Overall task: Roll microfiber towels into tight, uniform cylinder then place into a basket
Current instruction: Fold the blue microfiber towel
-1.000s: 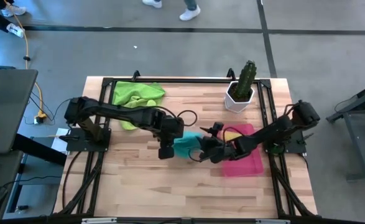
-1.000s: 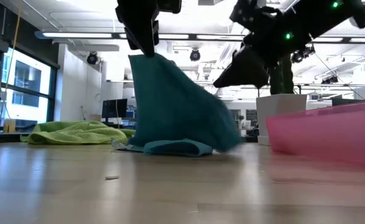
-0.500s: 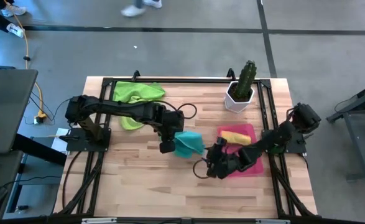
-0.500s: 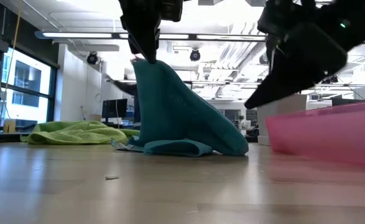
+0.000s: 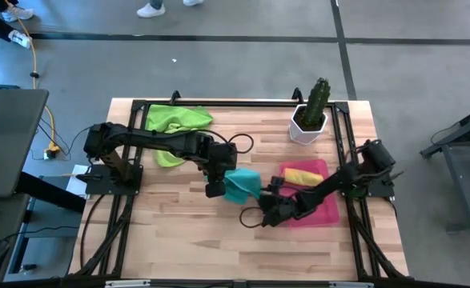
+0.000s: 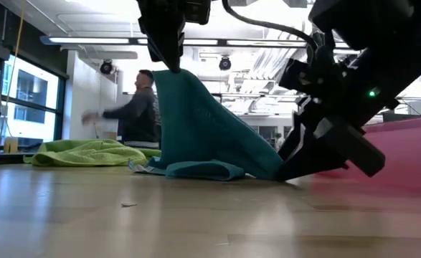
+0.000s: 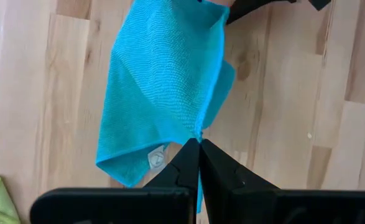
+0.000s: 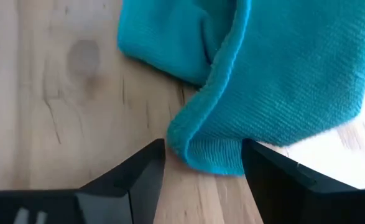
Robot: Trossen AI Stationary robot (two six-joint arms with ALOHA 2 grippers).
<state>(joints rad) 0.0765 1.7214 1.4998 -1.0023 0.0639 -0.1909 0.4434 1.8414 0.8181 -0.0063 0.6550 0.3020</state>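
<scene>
Since a moment ago the right gripper has dropped to the wood, fingers spread around a corner of the teal towel. Left gripper pinches the knitted cloth's upper edge, lifting it into a tent sloping toward the pink basket, beside it.

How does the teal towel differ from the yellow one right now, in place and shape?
The teal towel hangs unrolled, one corner pinched up by the left claw and its lower part on the table; the yellow towel lies as a compact roll. The teal one sits beside the basket; the yellow one is inside it. The right claw straddles a teal edge with fingers open; nothing touches the yellow one. Both look like similar small cloths.
</scene>
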